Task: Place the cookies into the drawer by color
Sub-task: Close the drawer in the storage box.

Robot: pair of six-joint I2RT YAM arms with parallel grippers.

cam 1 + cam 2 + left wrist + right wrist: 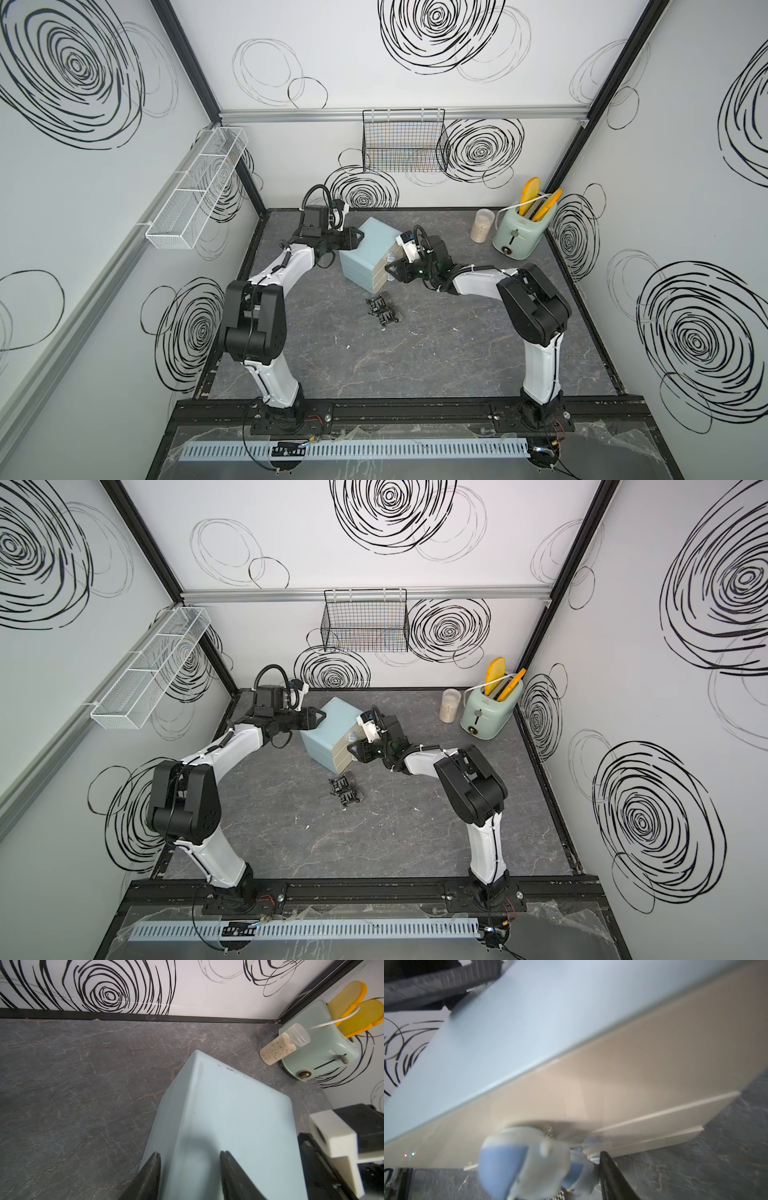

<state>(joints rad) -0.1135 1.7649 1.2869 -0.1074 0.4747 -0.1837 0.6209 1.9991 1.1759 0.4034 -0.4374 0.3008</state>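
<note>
The pale-blue cabinet [365,253] stands mid-table, its cream drawers [384,275] all pushed in and facing the right arm. Black cookies [384,311] lie in a small heap on the table just in front of it, also in a top view [346,791]. My left gripper [360,237] is open, its tips resting at the cabinet's top rear-left edge [190,1155]. My right gripper [390,269] is at the clear bluish knobs [525,1161]. One dark finger [607,1165] shows beside a knob, set wide, while the nearest knob hides the other finger. Neither gripper holds a cookie.
A mint-green toaster [517,232] with yellow bread slices and a clear jar of grain [481,224] stand at the back right. A black wire basket [405,141] hangs on the back wall and a white mesh shelf [195,187] on the left wall.
</note>
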